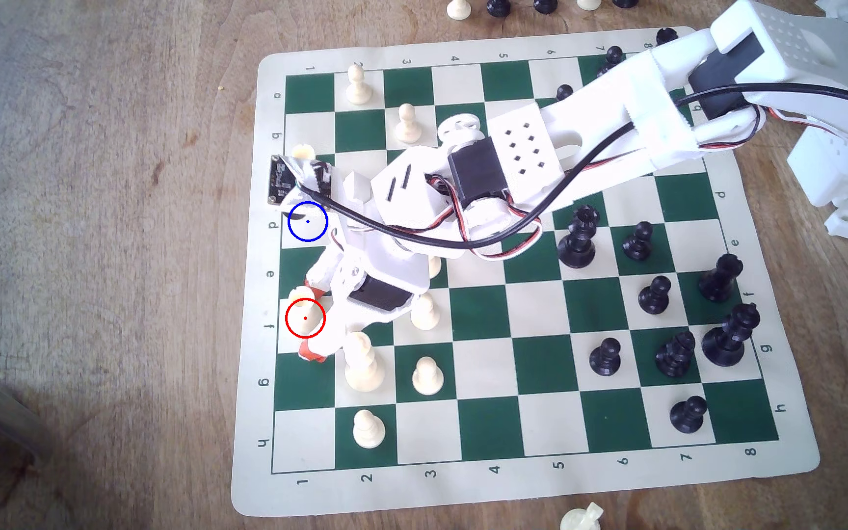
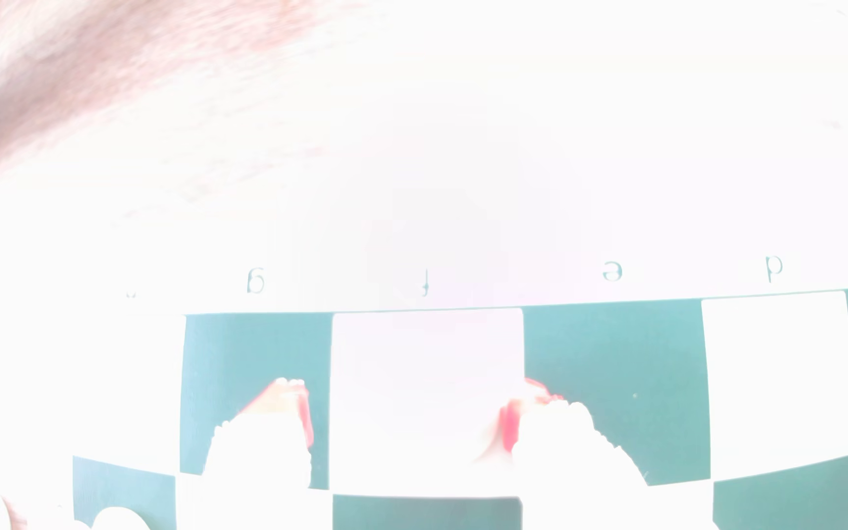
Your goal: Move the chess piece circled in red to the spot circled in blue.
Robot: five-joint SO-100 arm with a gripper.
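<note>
i see my white gripper (image 1: 311,323) with red-padded fingertips (image 2: 509,427) spread wide, straddling the short cream-white plastic rook (image 1: 303,306) on its red-ringed square. the blue-ringed cream square (image 1: 308,221) lies two squares along the same edge file of the green-and-cream board (image 1: 488,484).

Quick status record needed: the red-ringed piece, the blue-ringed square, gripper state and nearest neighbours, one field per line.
piece: cream-white plastic rook, upright on the red-ringed cream square in row f, column 1
gripper: white gripper with orange-red pads, open, straddling the rook
contact: cannot tell
wrist view: overexposed; orange-red pads flank the f square
target: blue-ringed cream square, row d, column 1, unoccupied, partly under the wrist camera board
neighbour: tall cream piece close beside the gripper
</note>
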